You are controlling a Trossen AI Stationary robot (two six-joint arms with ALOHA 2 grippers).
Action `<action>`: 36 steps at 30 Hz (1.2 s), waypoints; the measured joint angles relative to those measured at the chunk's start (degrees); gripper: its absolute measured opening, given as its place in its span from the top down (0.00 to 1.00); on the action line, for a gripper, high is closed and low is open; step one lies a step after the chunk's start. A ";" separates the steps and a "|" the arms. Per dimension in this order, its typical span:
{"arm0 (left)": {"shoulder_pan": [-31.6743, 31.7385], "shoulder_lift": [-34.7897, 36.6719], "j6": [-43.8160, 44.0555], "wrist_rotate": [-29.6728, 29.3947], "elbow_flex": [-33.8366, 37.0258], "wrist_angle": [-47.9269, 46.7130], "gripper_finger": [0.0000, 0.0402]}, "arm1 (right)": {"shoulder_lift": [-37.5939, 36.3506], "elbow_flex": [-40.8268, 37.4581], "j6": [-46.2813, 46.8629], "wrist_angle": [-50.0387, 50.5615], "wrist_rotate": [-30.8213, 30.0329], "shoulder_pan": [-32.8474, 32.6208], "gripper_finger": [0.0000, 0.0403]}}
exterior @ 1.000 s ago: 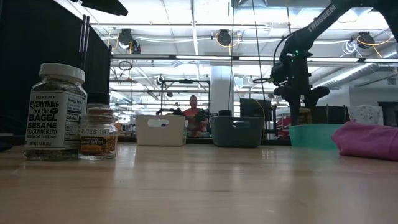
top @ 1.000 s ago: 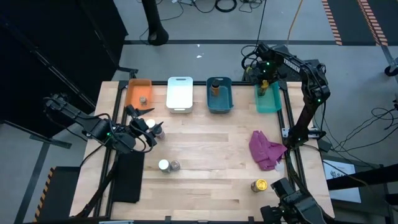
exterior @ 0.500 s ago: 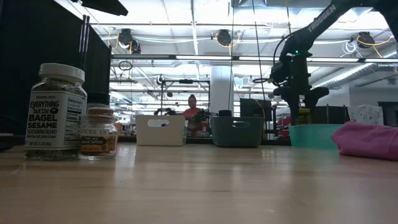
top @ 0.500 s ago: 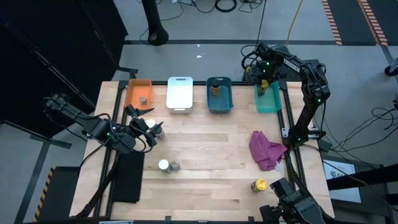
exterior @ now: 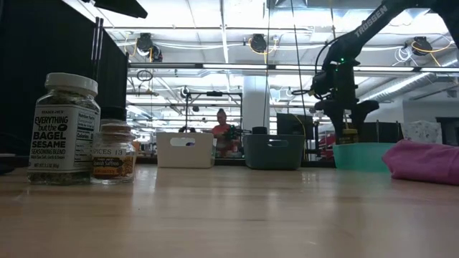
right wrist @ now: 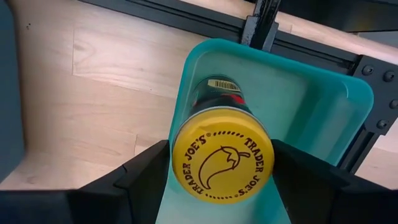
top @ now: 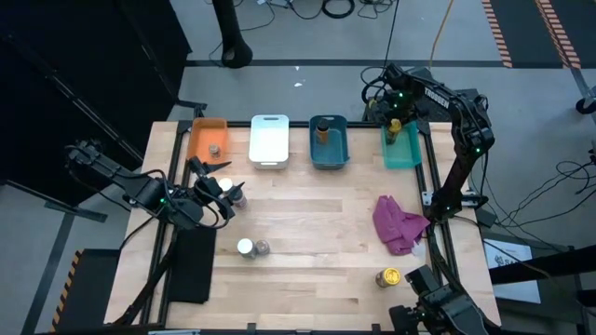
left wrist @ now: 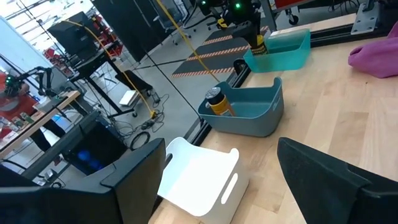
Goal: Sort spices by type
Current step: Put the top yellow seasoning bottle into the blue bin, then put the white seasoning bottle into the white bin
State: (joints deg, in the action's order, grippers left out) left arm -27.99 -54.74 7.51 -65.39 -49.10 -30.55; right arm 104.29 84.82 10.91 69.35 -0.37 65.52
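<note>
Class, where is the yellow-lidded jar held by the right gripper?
The yellow-lidded jar sits between the right gripper's fingers, over the teal bin at the table's far right corner in the high view.

The taller jar (exterior: pixel 64 129) at the near left of the low view has a white label reading "TRADER JOE'S" in small print, then "EVERYTHING but the BAGEL SESAME SEASONING BLEND". The shorter jar (exterior: pixel 114 153) touching its side shows "SPICES" on its label, with the rest too small to read. In the right wrist view the yellow lid (right wrist: pixel 224 162) of a jar over the teal bin (right wrist: pixel 298 106) reads "TRADER JOE'S" twice around a chili pepper drawing, and the arm (exterior: pixel 373 21) in the low view bears "TROSSEN".
</note>
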 joint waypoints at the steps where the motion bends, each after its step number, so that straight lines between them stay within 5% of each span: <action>1: 0.00 0.00 0.01 0.00 0.00 0.00 0.22 | -0.02 0.00 -0.02 -0.17 -0.02 0.00 0.37; 12: 0.00 0.00 -0.74 0.00 0.00 0.02 0.22 | -3.15 0.00 -0.91 0.23 -2.87 0.00 0.36; 21: 1.14 0.02 -1.92 0.33 0.00 0.41 0.22 | -14.93 0.00 0.04 -1.11 -3.82 -4.18 0.36; 28: 2.29 0.02 -3.68 9.82 0.00 3.31 0.22 | -28.56 -2.17 3.18 -8.39 -4.22 -21.54 0.36; 36: 2.25 0.01 -3.49 20.38 0.00 5.71 0.22 | -42.58 -23.23 6.82 -36.78 -4.28 -50.77 0.36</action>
State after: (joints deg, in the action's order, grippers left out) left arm -25.74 -54.73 4.02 -45.00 -49.10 -24.84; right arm 61.71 61.59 17.73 32.57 -4.65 14.75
